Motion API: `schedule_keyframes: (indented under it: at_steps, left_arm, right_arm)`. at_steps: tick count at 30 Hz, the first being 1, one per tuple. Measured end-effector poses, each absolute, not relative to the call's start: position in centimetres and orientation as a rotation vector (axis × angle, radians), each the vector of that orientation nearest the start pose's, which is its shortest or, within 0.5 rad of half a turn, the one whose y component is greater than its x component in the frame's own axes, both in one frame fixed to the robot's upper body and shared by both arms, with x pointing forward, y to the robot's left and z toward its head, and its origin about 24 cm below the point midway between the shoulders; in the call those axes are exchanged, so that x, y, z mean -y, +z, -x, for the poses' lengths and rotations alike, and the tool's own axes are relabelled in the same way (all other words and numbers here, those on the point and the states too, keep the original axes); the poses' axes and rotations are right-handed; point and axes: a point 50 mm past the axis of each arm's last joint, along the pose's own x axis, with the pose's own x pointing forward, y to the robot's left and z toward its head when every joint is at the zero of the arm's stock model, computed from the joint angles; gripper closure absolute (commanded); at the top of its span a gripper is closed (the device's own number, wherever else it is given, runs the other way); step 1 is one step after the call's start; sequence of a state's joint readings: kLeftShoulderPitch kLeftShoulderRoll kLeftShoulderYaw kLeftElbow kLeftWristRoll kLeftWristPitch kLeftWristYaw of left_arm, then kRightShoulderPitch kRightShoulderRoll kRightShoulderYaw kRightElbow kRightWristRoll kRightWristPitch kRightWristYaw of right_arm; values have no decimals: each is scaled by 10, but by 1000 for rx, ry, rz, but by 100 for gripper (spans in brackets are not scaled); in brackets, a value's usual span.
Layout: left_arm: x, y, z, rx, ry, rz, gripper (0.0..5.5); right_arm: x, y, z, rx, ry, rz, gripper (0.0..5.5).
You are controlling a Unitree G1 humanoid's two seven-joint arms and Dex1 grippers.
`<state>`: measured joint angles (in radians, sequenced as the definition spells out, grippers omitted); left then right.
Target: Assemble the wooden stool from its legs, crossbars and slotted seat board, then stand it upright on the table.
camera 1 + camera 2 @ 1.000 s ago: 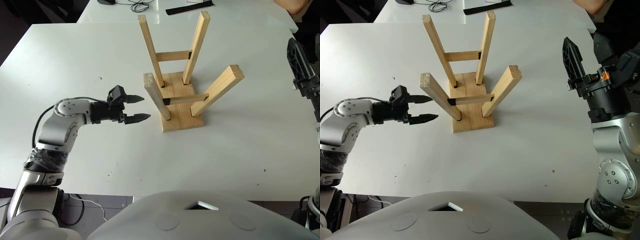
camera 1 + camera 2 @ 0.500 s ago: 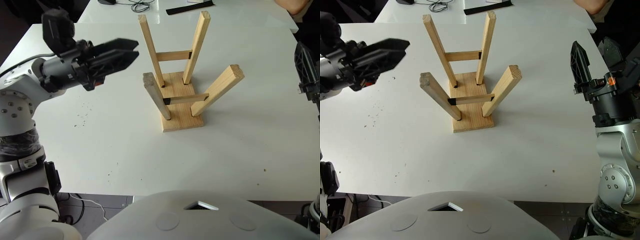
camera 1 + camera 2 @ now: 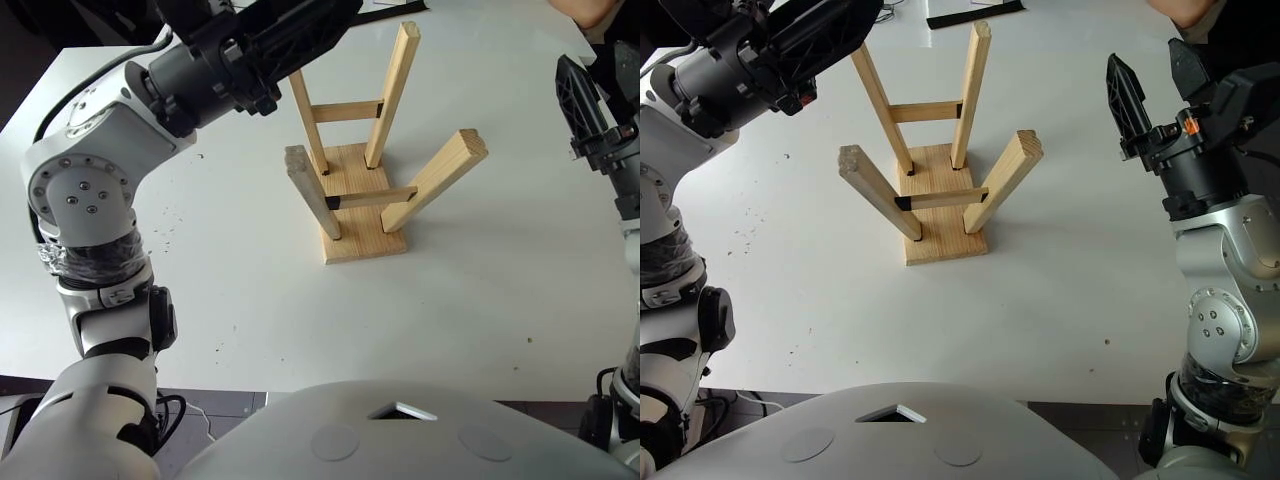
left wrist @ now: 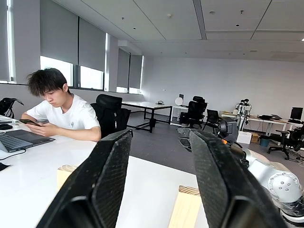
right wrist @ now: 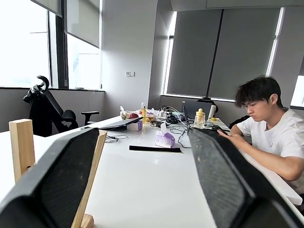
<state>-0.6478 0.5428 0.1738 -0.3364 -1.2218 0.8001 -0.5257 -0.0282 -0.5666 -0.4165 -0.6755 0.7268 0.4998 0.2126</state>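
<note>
The left claw (image 3: 338, 10) has risen from beside the near left leg (image 3: 312, 195) to high above the table (image 3: 480, 300), and the stool (image 3: 368, 198) has not moved. The right claw (image 3: 1150, 82) has edged slightly inward. Both claws hold nothing, their fingers spread apart. The stool stands upside down on its seat board (image 3: 372, 235), four legs up. It sits below the left claw, which covers the top of the far left leg (image 3: 308, 125). It is well apart from the right claw, lower and to that claw's left.
</note>
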Motion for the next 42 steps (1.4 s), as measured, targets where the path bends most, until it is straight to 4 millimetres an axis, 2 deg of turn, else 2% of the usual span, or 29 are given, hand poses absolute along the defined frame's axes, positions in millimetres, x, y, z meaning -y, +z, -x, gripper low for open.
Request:
schedule_keyframes:
  at_steps: [4,7,8,10,11,14,18,22,25,27,30,32,34,36,38,40,42]
  left_arm:
    - [-139,280,-258,237,-1292,321,327]
    - [-137,275,-257,223,-1307,301,327]
    - [-135,264,-256,197,-1307,276,327]
    - [-131,224,-255,60,-1287,273,327]
    - [-129,213,-252,59,-1288,277,327]
    - [-125,204,-247,112,-1288,211,327]
    - [-119,207,-248,126,-1304,287,327]
    - [-121,216,-264,86,-1258,447,327]
    - [-125,249,-266,182,-1283,548,327]
    - [-132,258,-265,205,-1290,552,327]
    - [-151,255,-274,204,-1200,447,327]
    - [-165,244,-282,194,-1125,318,327]
    - [-169,223,-284,165,-1102,213,327]
    - [-166,204,-282,139,-1112,135,327]
    - [-155,179,-272,101,-1166,71,327]
    - [-150,167,-265,106,-1200,27,327]
    - [-140,141,-256,84,-1256,-5,327]
  right_arm:
    - [228,210,-214,302,296,37,206]
    - [226,210,-213,307,296,37,206]
    - [225,209,-213,303,300,37,206]
    - [223,207,-214,292,303,41,206]
    - [223,206,-214,287,299,45,206]
    - [221,203,-214,278,302,47,206]
    - [222,203,-213,274,294,52,206]
    - [224,199,-211,261,277,48,206]
    - [227,198,-209,260,259,46,206]
    - [234,201,-208,272,231,52,206]
    - [245,204,-205,288,190,60,206]
    - [252,203,-203,288,166,63,206]
    - [256,200,-203,272,162,60,206]
    - [255,199,-203,270,172,61,206]
    - [256,197,-205,259,172,68,206]
    - [257,195,-204,245,172,81,206]
    - [260,186,-201,201,159,146,206]
